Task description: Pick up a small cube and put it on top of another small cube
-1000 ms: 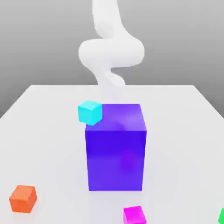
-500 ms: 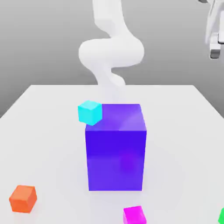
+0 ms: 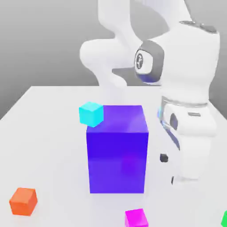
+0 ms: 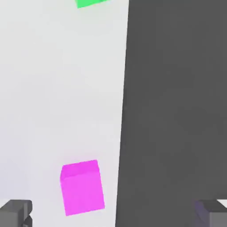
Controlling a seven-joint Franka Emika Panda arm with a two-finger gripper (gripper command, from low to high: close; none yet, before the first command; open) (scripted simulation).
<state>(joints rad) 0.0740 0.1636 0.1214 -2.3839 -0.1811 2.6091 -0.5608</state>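
Note:
The small magenta-pink cube (image 3: pixel 136 218) rests on the white table (image 3: pixel 44 133) near its front edge, just in front of the big blue-violet block (image 3: pixel 117 148). In the hand view the same magenta cube (image 4: pixel 83 187) lies below and between my two dark fingertips (image 4: pixel 15 213), close to the table's edge. My gripper (image 3: pixel 184 177) hangs to the exterior view's right of the blue block, pointing down above the table, open and holding nothing. In the hand view the gripper (image 4: pixel 113 215) shows its fingers spread wide.
An orange cube (image 3: pixel 23 201) sits at the front on the exterior view's left. A cyan cube (image 3: pixel 91 113) stands on top of the blue block at its left edge. A green cube (image 3: pixel 225 218) peeks in at the front right, and the green cube (image 4: pixel 91 2) also lies ahead of the hand.
The arm has swung in from the upper right and come down beside the blue block. The cubes have not moved.

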